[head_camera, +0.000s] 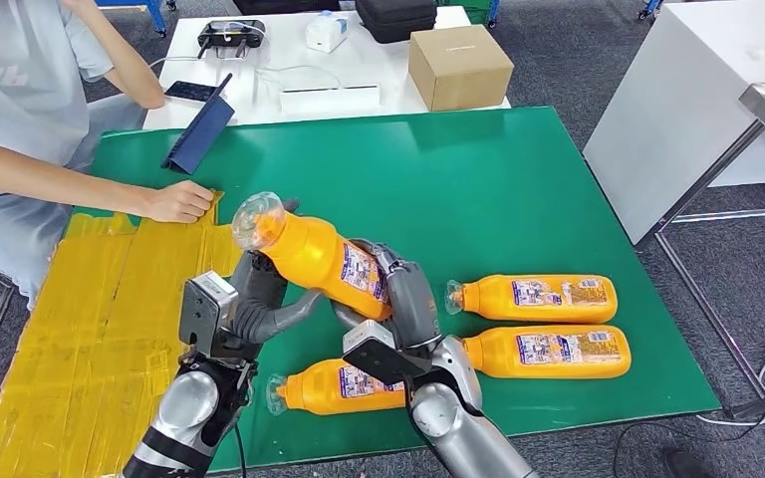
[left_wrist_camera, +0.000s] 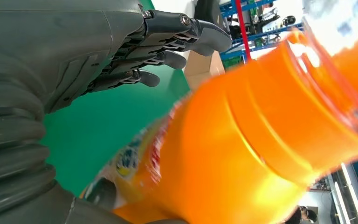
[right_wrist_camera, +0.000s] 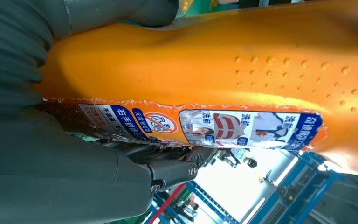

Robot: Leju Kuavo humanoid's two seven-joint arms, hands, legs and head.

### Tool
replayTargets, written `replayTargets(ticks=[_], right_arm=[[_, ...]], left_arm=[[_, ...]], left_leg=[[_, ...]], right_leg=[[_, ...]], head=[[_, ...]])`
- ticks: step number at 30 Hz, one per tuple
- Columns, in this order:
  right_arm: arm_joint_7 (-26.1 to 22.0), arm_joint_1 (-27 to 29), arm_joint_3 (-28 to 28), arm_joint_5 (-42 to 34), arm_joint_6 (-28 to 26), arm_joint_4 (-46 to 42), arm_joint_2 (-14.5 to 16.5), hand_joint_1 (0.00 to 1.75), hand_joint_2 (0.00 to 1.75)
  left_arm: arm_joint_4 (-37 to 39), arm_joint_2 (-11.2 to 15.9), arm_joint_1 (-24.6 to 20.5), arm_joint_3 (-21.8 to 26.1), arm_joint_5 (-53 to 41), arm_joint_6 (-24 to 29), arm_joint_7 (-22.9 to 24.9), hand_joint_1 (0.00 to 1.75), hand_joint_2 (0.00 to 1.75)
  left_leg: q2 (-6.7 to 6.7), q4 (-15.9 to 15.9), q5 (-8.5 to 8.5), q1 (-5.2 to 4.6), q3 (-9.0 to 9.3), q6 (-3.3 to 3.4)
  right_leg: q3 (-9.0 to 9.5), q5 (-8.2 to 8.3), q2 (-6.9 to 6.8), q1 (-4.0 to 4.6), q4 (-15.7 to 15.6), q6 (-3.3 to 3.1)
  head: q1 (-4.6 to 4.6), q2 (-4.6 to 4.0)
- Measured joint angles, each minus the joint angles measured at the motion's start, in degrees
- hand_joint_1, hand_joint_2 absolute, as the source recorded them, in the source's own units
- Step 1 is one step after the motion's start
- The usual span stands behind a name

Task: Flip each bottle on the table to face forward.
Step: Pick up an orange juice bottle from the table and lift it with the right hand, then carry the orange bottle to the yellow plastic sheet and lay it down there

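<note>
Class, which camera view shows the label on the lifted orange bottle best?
The right wrist view: the label fills the frame, sharp, its pictures and print clear. In the head view it is small, on the lifted bottle. The left wrist view shows it blurred.

You've got a green table (head_camera: pixel 518 179) with yellow tape (head_camera: pixel 90 329) left of the hands. Three orange bottles (head_camera: pixel 533 297) lie flat: two right of the right hand (head_camera: pixel 408 299), one just beneath it.

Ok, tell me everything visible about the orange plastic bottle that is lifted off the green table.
The orange plastic bottle has a clear cap, a ridged shoulder, dimpled sides and a printed label with blue panels. It is lifted above the green table mat, tilted, cap up toward the seated person. The left hand supports its neck end; the right hand grips its lower body at the label.
</note>
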Motion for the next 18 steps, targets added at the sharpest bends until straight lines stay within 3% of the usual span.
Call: replayTargets(ticks=[18], right_arm=[[1.23,-1.54,1.90,0.52,1.86,3.09,0.27,1.74,1.75]], left_arm=[[-0.02,0.22,0.00,-0.58,0.00,-0.42,-0.49,0.00,1.75]], left_leg=[[0.01,0.00,0.00,0.00,0.00,0.00]], right_leg=[[-0.01,0.00,0.00,0.00,0.00,0.00]], head=[[0.01,0.00]])
